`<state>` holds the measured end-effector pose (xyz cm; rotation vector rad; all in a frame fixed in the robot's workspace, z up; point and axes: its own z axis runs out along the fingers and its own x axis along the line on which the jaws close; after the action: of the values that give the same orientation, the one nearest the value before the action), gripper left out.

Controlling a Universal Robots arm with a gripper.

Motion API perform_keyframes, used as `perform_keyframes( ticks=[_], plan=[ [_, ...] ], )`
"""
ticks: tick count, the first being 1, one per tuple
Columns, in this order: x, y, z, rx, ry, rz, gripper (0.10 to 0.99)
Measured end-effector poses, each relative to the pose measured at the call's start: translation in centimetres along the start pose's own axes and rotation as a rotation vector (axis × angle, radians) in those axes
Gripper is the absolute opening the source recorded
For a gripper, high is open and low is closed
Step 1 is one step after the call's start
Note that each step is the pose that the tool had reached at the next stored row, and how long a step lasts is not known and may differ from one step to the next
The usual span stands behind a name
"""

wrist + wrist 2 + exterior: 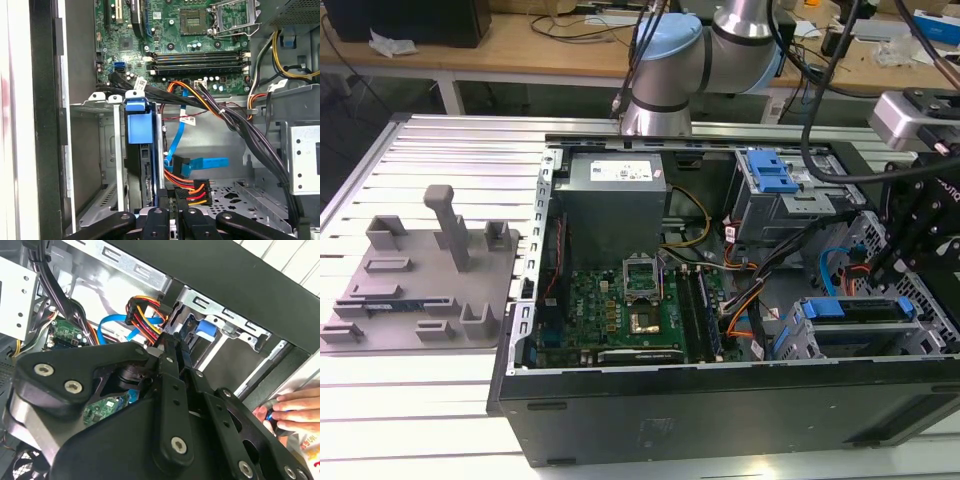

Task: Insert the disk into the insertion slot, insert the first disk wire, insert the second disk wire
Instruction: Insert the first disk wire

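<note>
Disk sits seated in the insertion slot, near side of the case at the exterior view's right. Gripper jaws look pinched almost together on the first disk wire. Its plug should probably be squared to the disk's socket before it is pressed in.

exterior view: high, looking down into open case | both wrist views: close inside case, sharing orange-red wires

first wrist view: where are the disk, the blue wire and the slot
disk (140,127), first wrist view, blue carrier tab
blue wire (212,162), first wrist view, flat plug end
slot (92,150), first wrist view, grey metal wall
</note>
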<state>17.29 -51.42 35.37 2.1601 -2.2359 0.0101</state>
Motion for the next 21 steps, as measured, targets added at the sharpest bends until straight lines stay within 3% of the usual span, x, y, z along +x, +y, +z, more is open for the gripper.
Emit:
perform_keyframes(
  ticks=[10, 21],
  plan=[
    [1.28, -0.03, 0.07, 0.0, -0.0003, 0.008, 0.169],
    [1.5, 0.01, 0.31, -0.001, -0.0004, 0.019, 0.169]
  ],
)
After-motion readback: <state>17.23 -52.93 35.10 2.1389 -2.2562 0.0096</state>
